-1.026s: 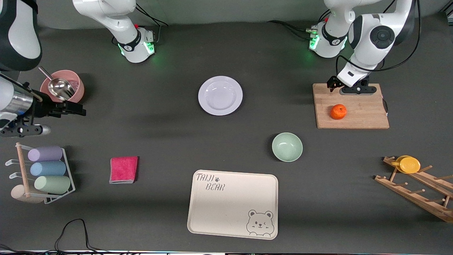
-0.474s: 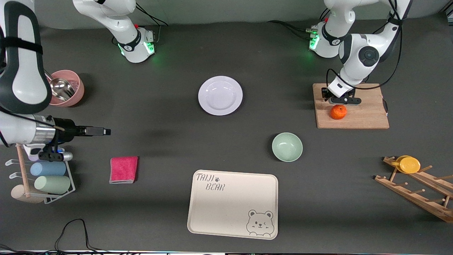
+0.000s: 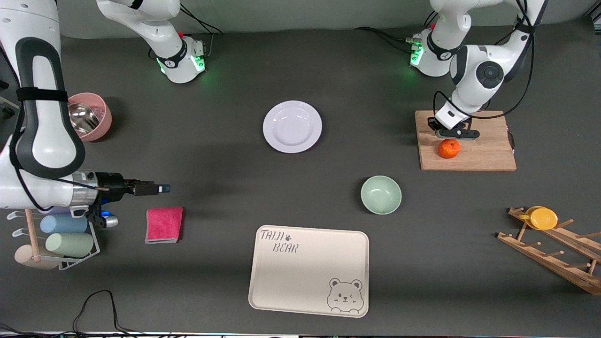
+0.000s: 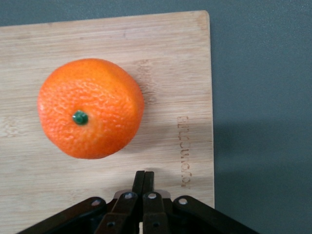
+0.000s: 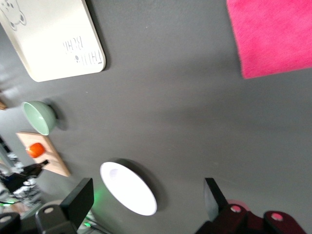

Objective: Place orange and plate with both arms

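Front view: the left claw (image 3: 447, 131), fingers pressed together, hovers over the cutting board (image 3: 483, 157) beside the orange (image 3: 449, 148); the right claw (image 3: 157, 188), spread wide, hangs over the bench (image 3: 225, 155); the plate (image 3: 292, 126) lies mid-bench

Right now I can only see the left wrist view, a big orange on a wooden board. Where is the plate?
Observer: The plate lies mid-table, off the board, toward the right arm's end.
Operator: Is the other arm grabbing it?
Observer: No. The right arm holds its jaws open over bare table, close to a pink cloth.
Operator: Is anything else near my orange?
Observer: A pale-green bowl stands nearer the front camera than the board.
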You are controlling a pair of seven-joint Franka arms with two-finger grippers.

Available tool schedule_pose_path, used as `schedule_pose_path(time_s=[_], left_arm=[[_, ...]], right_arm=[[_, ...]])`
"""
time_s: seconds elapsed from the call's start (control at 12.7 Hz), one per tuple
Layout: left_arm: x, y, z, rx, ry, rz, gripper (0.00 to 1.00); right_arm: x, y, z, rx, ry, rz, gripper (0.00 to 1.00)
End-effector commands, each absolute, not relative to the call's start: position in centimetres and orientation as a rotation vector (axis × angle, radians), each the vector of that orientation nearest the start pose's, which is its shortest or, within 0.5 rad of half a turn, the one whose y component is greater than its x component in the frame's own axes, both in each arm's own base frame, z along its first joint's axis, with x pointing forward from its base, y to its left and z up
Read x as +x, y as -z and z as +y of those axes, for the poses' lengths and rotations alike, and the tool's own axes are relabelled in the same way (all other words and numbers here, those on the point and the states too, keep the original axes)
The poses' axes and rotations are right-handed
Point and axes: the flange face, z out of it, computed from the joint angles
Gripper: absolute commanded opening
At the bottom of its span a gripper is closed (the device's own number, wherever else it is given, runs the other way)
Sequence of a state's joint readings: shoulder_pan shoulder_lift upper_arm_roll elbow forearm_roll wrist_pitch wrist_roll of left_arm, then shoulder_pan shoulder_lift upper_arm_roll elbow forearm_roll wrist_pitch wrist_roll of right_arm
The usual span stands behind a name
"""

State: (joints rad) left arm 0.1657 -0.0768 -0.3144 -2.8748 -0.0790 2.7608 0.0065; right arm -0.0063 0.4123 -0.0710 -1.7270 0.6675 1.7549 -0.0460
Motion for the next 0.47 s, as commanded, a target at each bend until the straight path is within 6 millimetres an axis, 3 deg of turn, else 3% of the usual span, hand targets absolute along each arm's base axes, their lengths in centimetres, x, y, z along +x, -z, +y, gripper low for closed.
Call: schedule_pose_path(time_s=[0.0,0.08,0.16,0.24,0.39], left_arm=[[32.3,-22.3,-3.7,-3.11,-0.056,0.122,0.0],[32.6,-23.0,-3.8,-3.106,-0.054,0.142,0.0],[33.2,-24.3,-3.9,-3.099,-0.044,0.137,0.13],[34.5,-26.5,-4.2,-3.094,-0.029,0.145,0.99],[39.3,-32.8,-4.0,-3.084,-0.095,0.154,1.0]], right_arm=[[61.0,-31.4,2.1,-2.372,-0.428,0.445,1.0],[60.5,-30.7,2.3,-2.343,-0.439,0.466,1.0],[60.2,-30.1,2.7,-2.309,-0.444,0.489,1.0],[59.5,-29.4,3.1,-2.286,-0.45,0.507,1.0],[57.1,-28.2,5.7,-2.197,-0.428,0.501,1.0]])
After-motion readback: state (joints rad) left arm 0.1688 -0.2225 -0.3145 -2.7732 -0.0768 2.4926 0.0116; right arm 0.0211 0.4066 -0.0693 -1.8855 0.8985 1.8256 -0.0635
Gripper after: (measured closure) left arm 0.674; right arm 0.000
